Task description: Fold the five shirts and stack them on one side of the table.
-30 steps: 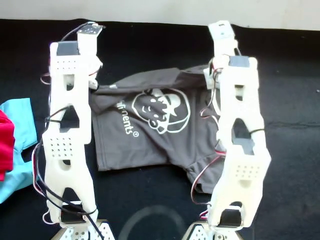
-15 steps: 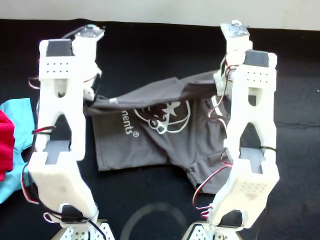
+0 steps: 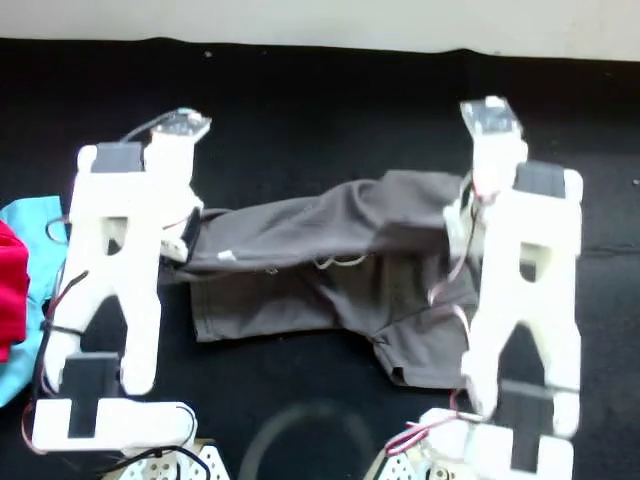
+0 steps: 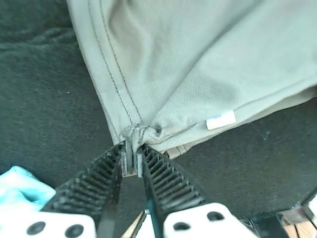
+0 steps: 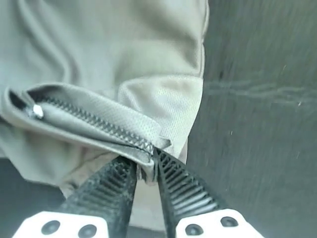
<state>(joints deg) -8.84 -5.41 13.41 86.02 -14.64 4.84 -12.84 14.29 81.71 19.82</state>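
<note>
Open tabletop (image 3: pixel 320 110) lies beyond the grey shirt (image 3: pixel 330 225); red shirt (image 3: pixel 10 285) and teal shirt (image 3: pixel 38 225) crowd the left edge.

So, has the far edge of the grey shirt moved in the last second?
Yes. The far edge of the grey shirt has come toward the near side of the table, covering most of its print, while its near hem stays put.

A grey shirt (image 3: pixel 330 270) lies across the middle of the frame on the black worktop (image 3: pixel 320 100). Its upper edge is raised at both ends and doubled over the lower half, wrinkled, with a sliver of white print showing. At the left edge, a red shirt (image 3: pixel 10 290) lies over a teal shirt (image 3: pixel 30 215).
</note>
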